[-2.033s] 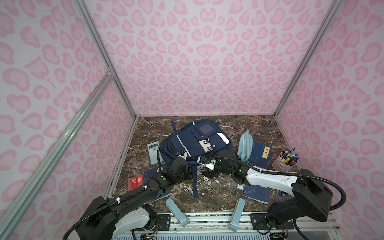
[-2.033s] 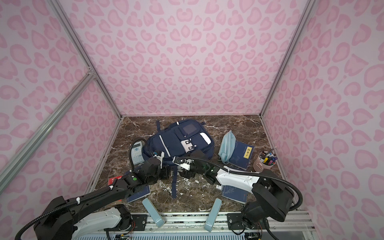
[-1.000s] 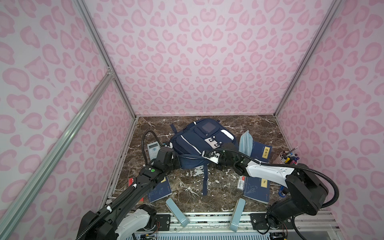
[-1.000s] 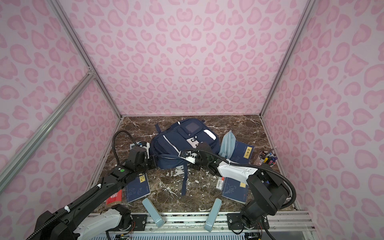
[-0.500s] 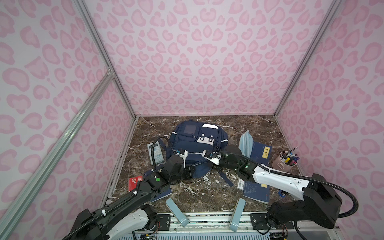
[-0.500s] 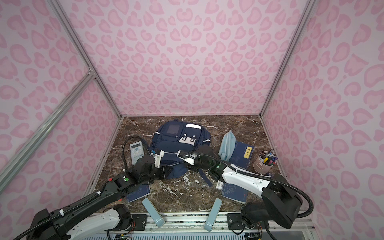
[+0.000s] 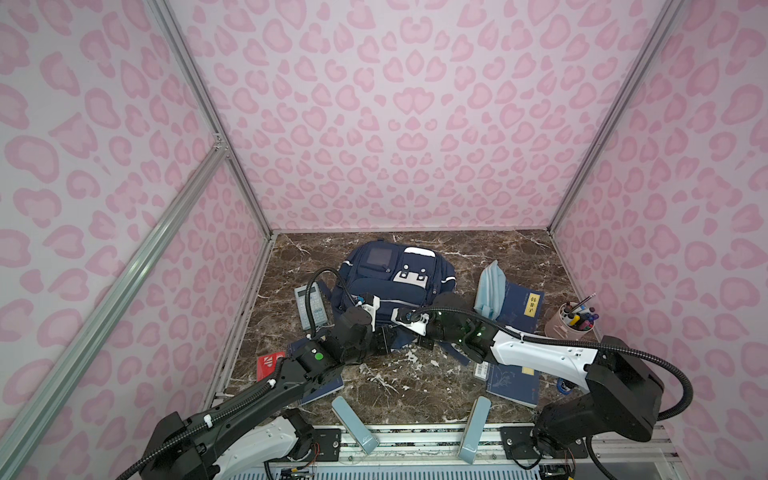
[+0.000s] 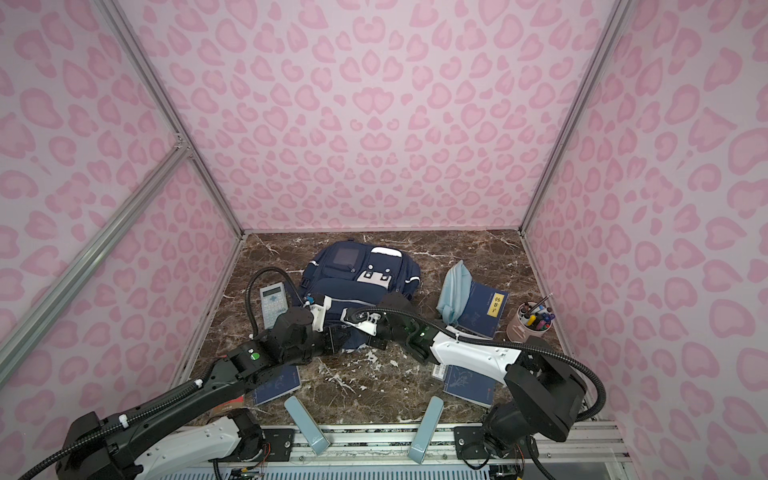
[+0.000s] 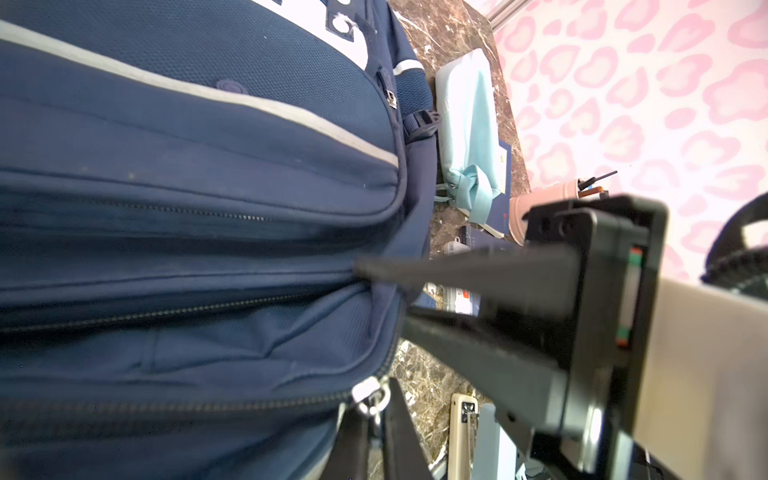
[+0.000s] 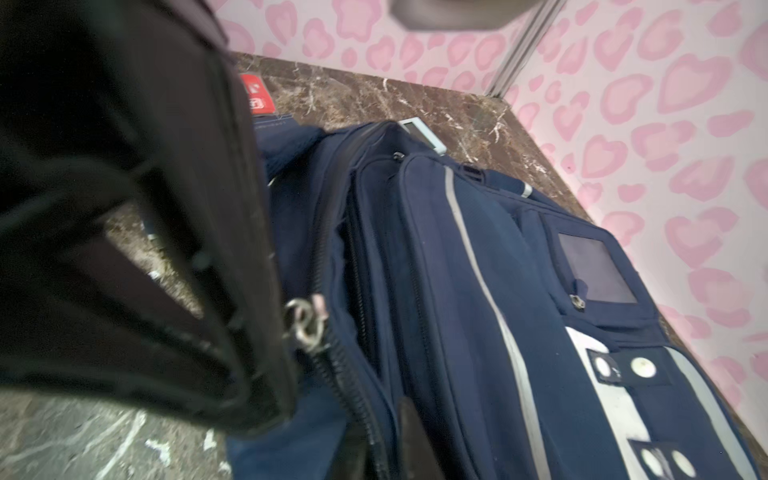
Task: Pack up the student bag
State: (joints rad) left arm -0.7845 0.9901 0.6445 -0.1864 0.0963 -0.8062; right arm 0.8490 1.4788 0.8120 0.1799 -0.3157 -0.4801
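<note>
Two arms: both are stretched low from the near rail over the marble table, and their wrists are set close together at the near edge of the student bag.
Bag position: the student bag is laid front up at the middle of the table, towards the back wall, between a calculator and a light-blue pouch.
Left arm: it is angled in from the left corner, with the black forearm held low over the table.
Left grip: the left gripper is closed on the metal zipper pull at the bag's corner, as is seen in the left wrist view.
Right arm: it is extended from the right, and part of a navy notebook is crossed by the white forearm.
Right grip: the tips of the right gripper are closing on the bag's fabric beside a zip line.
Hidden in both top views: the fingertips of both grippers and the bag's near edge are covered by the wrists and camera mounts.
Partly covered: a second navy book is overlapped by the left arm, and a red card is seen beside it.
Hard to make out: the right wrist view is blurred and largely filled by the dark gripper body, so how firmly the fabric is pinched cannot be told.
Cut off: only part of the bag is taken in by each wrist view.
</note>
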